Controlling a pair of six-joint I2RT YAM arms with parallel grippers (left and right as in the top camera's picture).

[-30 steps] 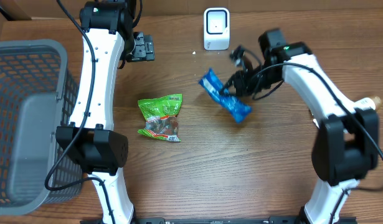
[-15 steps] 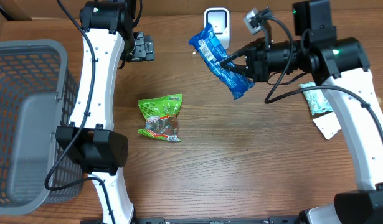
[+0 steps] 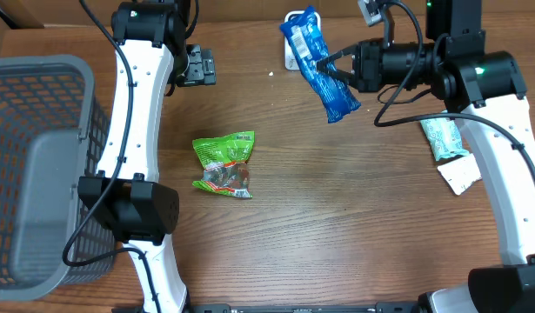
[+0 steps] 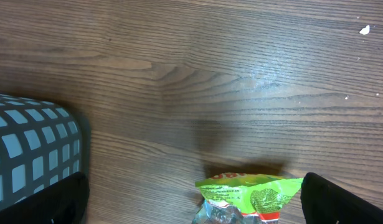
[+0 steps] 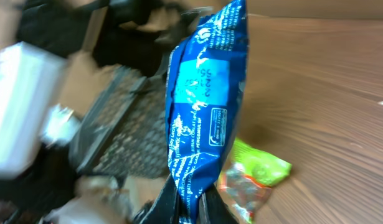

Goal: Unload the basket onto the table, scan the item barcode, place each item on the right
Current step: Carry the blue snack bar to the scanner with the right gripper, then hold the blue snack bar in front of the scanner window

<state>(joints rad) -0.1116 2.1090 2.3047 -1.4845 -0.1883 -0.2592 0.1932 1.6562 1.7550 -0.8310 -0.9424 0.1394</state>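
Blue packet [image 3: 319,65], overhead: raised off the table within the last second, now slanted before the white scanner [image 3: 290,54], pinched by the clenched right gripper [image 3: 335,74]; scanning appears near. Left gripper [image 3: 197,67] released, idle. Left wrist: crinkly green packet [image 4: 250,196] on wood-grain table [image 4: 241,74]. Right wrist: glossy blue film, printed panel visible.

Left arm open, right arm clamped.
My left gripper [image 3: 197,67] hangs wide open; my right gripper [image 3: 331,73], held high and pointing left, pinches the packet [image 3: 312,48].
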